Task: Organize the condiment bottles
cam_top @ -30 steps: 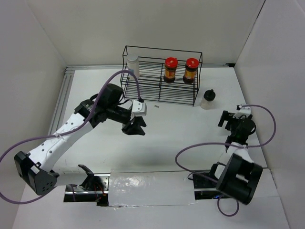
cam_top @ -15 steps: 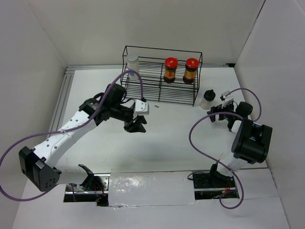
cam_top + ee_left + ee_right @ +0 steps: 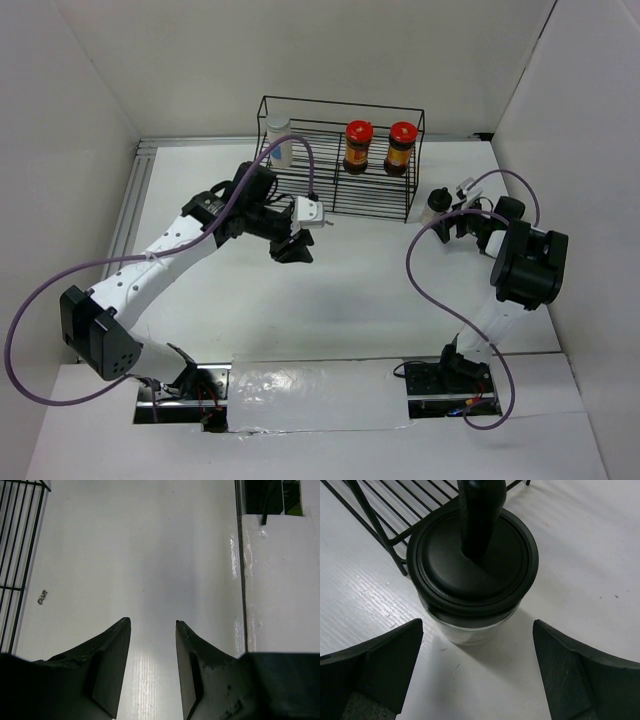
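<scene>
Right gripper (image 3: 477, 630) is wide open and empty, fingers either side of the black-cap bottle (image 3: 475, 565), not touching it. That bottle stands on the table (image 3: 360, 290) just off the rack's (image 3: 310, 185) right front corner. Left gripper (image 3: 152, 625) is partly open, holding nothing, in front of the rack. Two red-cap bottles (image 3: 358, 146) and the white-cap bottle (image 3: 278, 138) stand in the rack, white-cap far left.

The wire rack (image 3: 340, 190) is black, the two amber-brown bottles (image 3: 358, 152) have red caps, the white-capped bottle (image 3: 279, 142) and the black-capped bottle (image 3: 472, 575) are whitish, the table (image 3: 380, 290) white, the cables (image 3: 409, 268) purple.
</scene>
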Robot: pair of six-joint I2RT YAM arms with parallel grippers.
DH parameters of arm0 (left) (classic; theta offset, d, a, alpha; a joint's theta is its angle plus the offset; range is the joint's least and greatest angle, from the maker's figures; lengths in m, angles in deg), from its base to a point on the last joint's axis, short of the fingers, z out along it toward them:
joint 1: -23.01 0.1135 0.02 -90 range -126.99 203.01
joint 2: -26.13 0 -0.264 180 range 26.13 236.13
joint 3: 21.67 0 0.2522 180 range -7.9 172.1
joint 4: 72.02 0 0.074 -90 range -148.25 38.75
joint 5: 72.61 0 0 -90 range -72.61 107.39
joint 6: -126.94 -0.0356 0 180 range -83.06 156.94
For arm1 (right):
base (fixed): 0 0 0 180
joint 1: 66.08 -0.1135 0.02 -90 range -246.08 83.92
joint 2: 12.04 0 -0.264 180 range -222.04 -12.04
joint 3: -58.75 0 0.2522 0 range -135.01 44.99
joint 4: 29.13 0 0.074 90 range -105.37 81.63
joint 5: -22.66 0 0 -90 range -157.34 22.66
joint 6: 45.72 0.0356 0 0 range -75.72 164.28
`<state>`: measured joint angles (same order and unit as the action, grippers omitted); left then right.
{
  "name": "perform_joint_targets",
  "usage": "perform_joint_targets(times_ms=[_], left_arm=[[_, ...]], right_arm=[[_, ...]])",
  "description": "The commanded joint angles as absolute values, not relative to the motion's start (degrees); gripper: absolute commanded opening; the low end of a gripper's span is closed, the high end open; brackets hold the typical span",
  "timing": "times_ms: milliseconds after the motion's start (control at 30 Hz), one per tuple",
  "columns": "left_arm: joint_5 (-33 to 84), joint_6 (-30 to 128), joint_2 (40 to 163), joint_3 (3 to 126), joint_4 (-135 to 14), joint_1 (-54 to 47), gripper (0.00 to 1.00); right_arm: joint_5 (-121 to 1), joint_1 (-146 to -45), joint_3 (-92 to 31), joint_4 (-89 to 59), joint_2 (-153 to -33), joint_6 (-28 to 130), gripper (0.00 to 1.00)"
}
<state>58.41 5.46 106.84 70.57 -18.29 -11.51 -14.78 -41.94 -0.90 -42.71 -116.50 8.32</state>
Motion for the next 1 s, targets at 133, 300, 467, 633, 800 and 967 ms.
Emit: perform_joint_targets(times_ms=[133, 300, 467, 633, 800, 967], left_arm=[[57.7, 4.6, 109.0, 74.5, -18.4, -11.3, 0.53], [57.2, 5.0, 109.7, 74.9, -18.9, -11.2, 0.53], [57.4, 5.2, 110.2, 75.2, -19.0, -11.2, 0.53], [57.0, 4.7, 110.1, 75.3, -19.0, -11.2, 0.53], [56.7, 4.2, 109.9, 75.0, -19.0, -11.2, 0.53], [56.7, 4.0, 109.5, 74.6, -19.2, -11.2, 0.53]], right_arm=[[-10.5, -43.8, -7.5, -39.6, -120.7, 2.4, 0.94], [-9.3, -43.9, -9.7, -36.7, -122.3, 0.3, 0.92], [-7.9, -43.8, -11.5, -33.9, -123.5, -2.4, 0.84], [-7.1, -43.8, -12.6, -31.5, -124.1, -5.0, 0.71], [-5.0, -43.7, -13.6, -27.5, -124.2, -8.0, 0.67], [-4.6, -43.4, -14.5, -25.9, -124.1, -8.3, 0.64]])
